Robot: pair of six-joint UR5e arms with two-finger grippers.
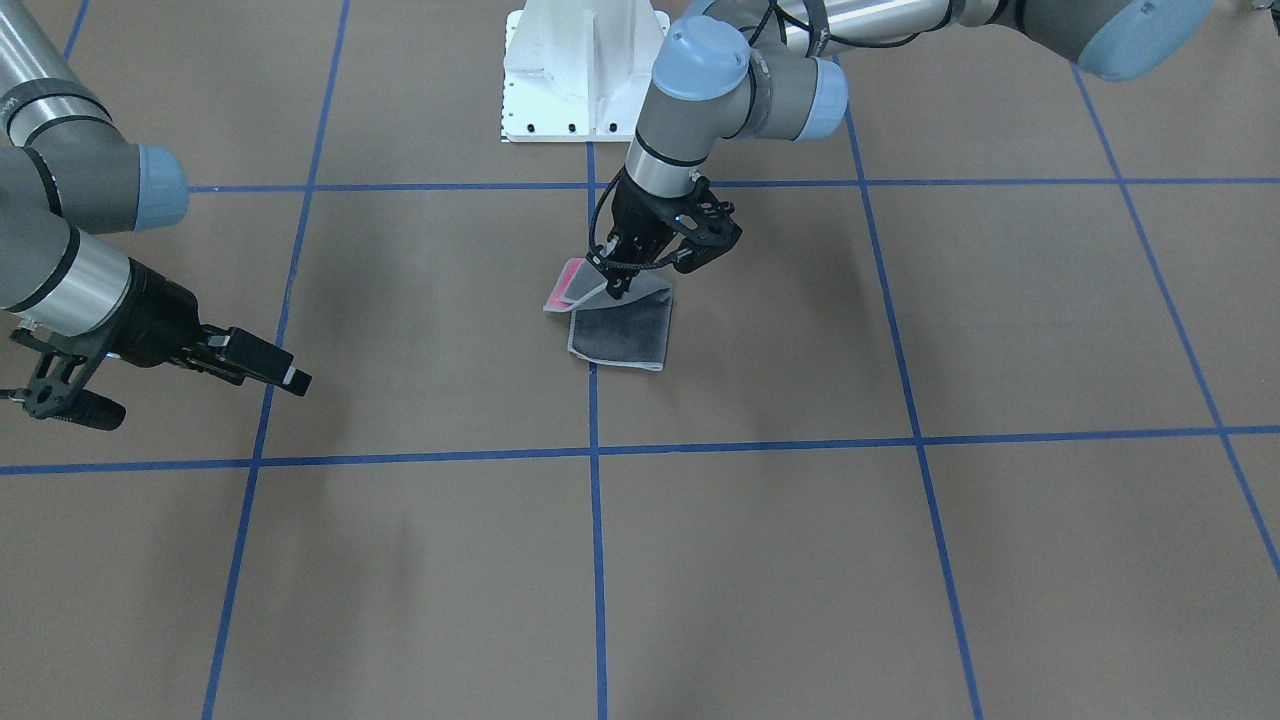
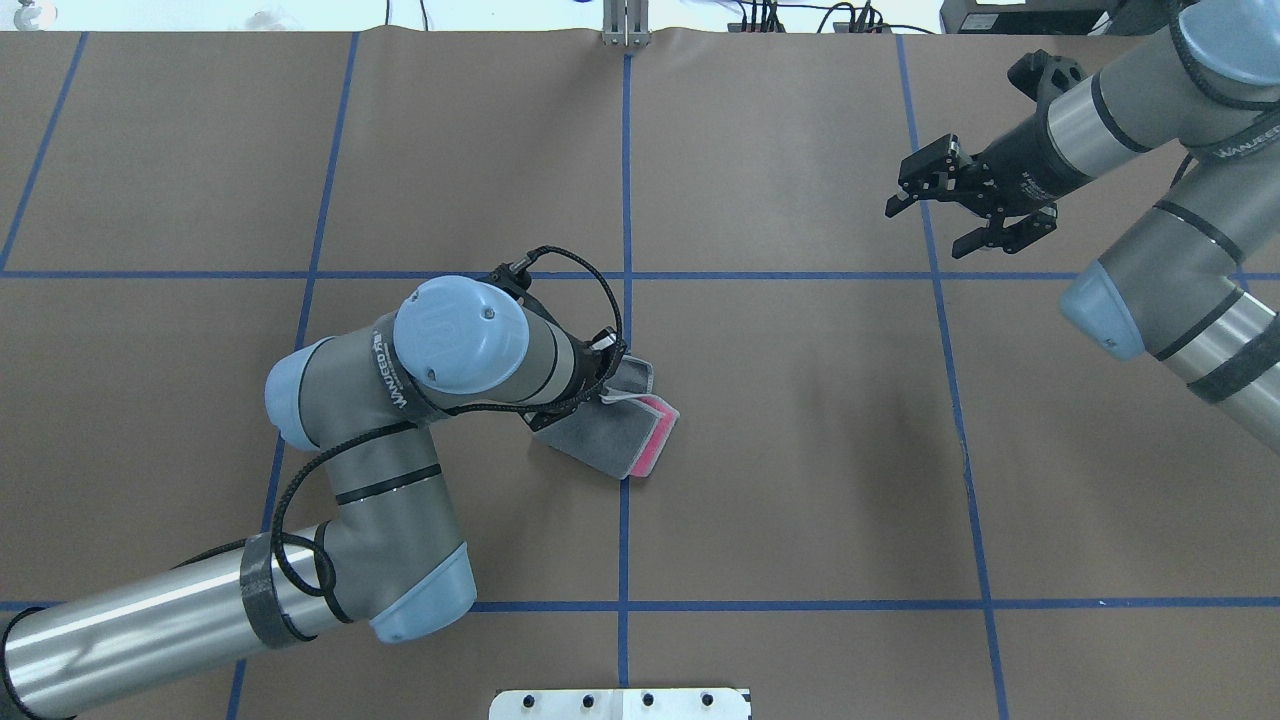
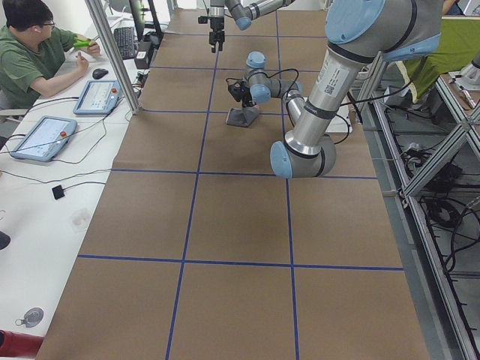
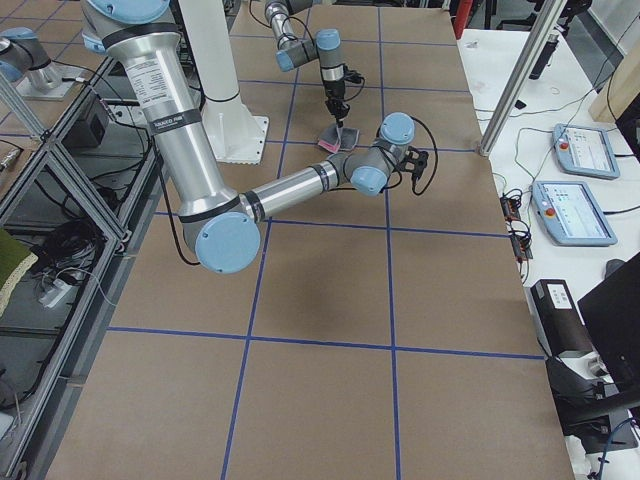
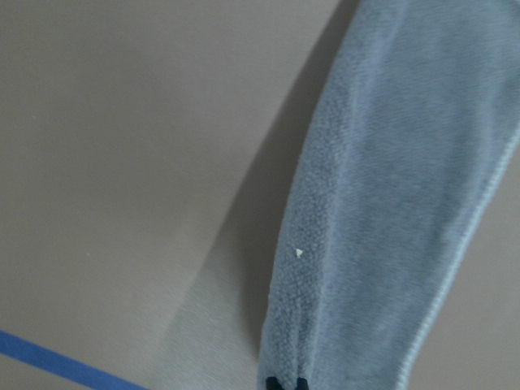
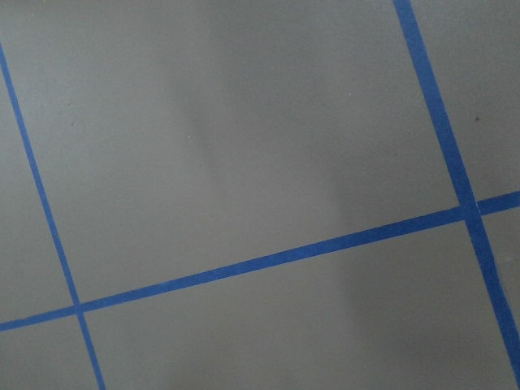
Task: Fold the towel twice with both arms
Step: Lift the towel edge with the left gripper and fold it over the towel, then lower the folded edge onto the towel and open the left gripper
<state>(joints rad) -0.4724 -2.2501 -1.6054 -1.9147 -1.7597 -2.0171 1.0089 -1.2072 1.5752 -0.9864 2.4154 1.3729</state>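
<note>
The small square terry towel (image 1: 622, 335), fluffy dark grey face up with a bright pink corner showing, lies folded just beneath the black two-finger left gripper (image 1: 617, 287), which is clamped on its lifted pale-stitched edge. The right gripper (image 2: 925, 228) hangs well apart, jaws spread.

Overhanging left arm (image 2: 450, 340) blocks the towel (image 2: 600, 447); right tool (image 2: 925, 228) stands well apart.

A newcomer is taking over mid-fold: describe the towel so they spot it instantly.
Find the white pedestal base and follow the blue tape line running out from it across the brown table. Just past the first crossing, the left gripper pinches the towel: a small folded cloth, dark grey with a pink flap, the only cloth on the table.
</note>
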